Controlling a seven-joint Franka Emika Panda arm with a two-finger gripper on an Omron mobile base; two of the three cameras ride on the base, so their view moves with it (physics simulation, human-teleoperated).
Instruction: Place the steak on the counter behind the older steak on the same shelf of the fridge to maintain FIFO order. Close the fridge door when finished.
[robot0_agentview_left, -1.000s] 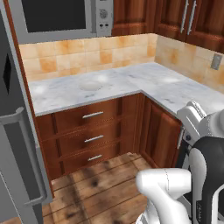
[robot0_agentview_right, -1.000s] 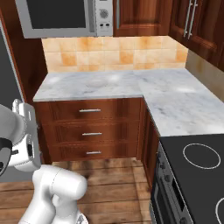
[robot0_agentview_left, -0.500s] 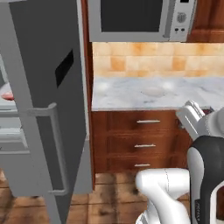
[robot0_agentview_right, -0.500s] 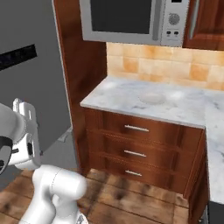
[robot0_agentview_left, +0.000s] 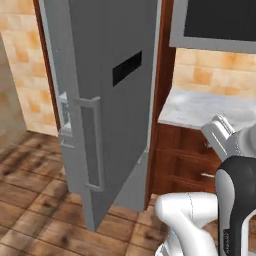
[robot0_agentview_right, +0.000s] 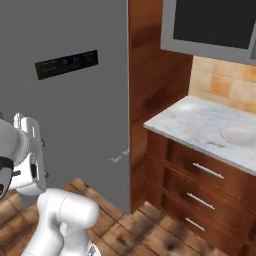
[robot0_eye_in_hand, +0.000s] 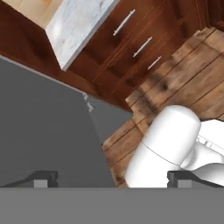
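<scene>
Fridge door stood swung open beside the counter.

The tall grey door carried one black display panel and one long vertical silver handle. To its right ran the white-grey marbled counter over three reddish-brown drawers, each with one silver bar handle. One pale round shape lay on the counter; what it was, I could not tell. The hand had its two dark fingertips spread wide apart, holding nothing.

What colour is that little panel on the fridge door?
Black, on the plain grey fridge door; the display panel shows best in the left base view.
</scene>
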